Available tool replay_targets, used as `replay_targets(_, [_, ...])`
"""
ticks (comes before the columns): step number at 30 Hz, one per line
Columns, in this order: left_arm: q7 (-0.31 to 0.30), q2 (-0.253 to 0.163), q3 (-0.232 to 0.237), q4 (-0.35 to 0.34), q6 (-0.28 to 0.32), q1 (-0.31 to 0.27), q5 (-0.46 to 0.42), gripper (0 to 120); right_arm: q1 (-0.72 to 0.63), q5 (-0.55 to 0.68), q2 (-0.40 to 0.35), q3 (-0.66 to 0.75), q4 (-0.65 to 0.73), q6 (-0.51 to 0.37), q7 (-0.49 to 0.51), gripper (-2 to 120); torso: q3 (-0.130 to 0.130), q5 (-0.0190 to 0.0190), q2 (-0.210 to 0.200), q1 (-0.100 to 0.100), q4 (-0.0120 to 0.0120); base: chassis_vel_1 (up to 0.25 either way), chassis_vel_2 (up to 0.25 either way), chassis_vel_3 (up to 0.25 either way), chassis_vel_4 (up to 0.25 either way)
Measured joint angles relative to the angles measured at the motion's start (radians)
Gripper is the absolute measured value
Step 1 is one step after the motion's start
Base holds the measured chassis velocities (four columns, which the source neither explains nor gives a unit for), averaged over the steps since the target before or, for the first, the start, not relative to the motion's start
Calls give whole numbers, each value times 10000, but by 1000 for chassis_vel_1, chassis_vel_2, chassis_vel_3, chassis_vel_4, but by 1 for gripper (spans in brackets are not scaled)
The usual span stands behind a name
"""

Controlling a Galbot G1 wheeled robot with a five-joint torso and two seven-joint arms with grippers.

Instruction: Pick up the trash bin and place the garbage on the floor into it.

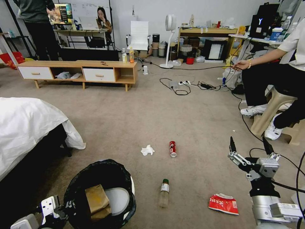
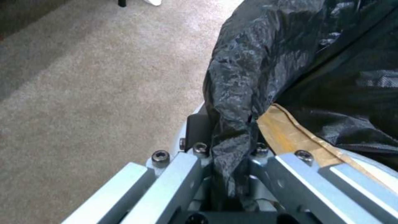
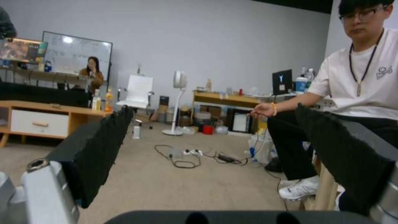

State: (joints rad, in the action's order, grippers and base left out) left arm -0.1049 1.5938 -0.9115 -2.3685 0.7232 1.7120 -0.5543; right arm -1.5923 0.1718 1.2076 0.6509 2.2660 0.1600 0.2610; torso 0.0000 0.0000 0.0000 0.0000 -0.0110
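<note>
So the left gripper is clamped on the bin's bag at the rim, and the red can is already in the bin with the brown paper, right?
Not quite. The head view shows the red can lying on the floor, past the trash bin. The left gripper does clamp the bag at the rim, and the brown paper is inside.

Left end effector (image 2: 230,155) apparently clamped low; right end effector (image 1: 250,148) raised, fingers spread.

Beige carpet (image 1: 133,108) — low wooden sideboard (image 1: 79,71), white-sheeted bed (image 1: 25,124), grey wall (image 3: 224,40).

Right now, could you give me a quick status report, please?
Left gripper shut on bin rim. Right gripper open, raised. Can, bottle, wrapper, tissue on floor.
</note>
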Motion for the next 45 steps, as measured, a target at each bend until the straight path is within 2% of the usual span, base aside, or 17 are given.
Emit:
replay_targets(10, [14,4,2,-20,-16,17,10,2,1,18,-77,82,0,-5,-26,100,0,0,0,0,0,0,0,0,0])
replay_targets(15, [28,-20,-14,-21,-27,34,6,2,172,-15,-265,306,31,-585,-322,100,0,1,0,0,0,0,0,0,0])
replay_targets(18, [43,-37,-55,-37,-41,61,-17,2,473,344,-991,505,175,-2038,-390,100,0,1,0,0,0,0,0,0,0])
replay_targets(19, [43,-37,-55,-37,-41,61,-17,2,473,344,-991,505,175,-2038,-390,100,0,1,0,0,0,0,0,0,0])
replay_targets(20, [43,-41,-69,-45,-42,65,-22,2,548,682,-1275,529,258,-2647,-382,100,0,1,0,0,0,0,0,0,0])
replay_targets(21, [43,-41,-69,-45,-42,65,-22,2,548,682,-1275,529,258,-2647,-382,100,0,1,0,0,0,0,0,0,0])
replay_targets(24, [49,-52,-89,-60,-42,76,-51,2,802,1841,-2137,510,338,-4211,-171,100,0,1,0,0,1,0,0,0,0])
replay_targets(25, [49,-52,-89,-60,-42,76,-51,2,802,1841,-2137,510,338,-4211,-171,100,0,1,0,0,1,0,0,0,0])
replay_targets(27, [51,-58,-110,-60,-42,88,-63,2,1020,2689,-2671,508,319,-5436,-116,100,0,1,1,0,0,0,0,0,0])
replay_targets(28, [51,-58,-110,-60,-42,88,-63,2,1020,2689,-2671,508,319,-5436,-116,100,0,1,1,0,0,0,0,0,0])
replay_targets(30, [53,-57,-112,-60,-43,92,-66,2,1274,3335,-3054,501,212,-6596,-38,100,0,1,0,0,1,0,0,0,0])
replay_targets(31, [53,-57,-112,-60,-43,92,-66,2,1274,3335,-3054,501,212,-6596,-38,100,0,1,0,0,1,0,0,0,0])
replay_targets(32, [54,-49,-111,-48,-43,86,-66,2,1452,3563,-3287,473,57,-7215,-93,100,1,1,0,0,1,0,0,0,0])
replay_targets(36, [57,-30,-94,-11,-47,69,-61,2,1710,3825,-3562,442,-212,-8009,-375,100,1,2,0,0,1,0,0,0,0])
replay_targets(38, [59,-21,-83,33,-51,32,-56,2,1879,3835,-3854,500,-617,-8586,-1186,100,1,1,0,0,-1,0,0,0,0])
replay_targets(44, [63,-32,-76,125,-53,-56,-55,2,2009,3337,-4244,345,-1364,-8912,-2403,100,1,1,0,0,-1,0,0,0,0])
replay_targets(45, [64,-40,-73,160,-53,-84,-55,2,2053,3064,-4332,266,-1618,-8899,-2908,100,1,2,0,0,0,0,0,0,0])
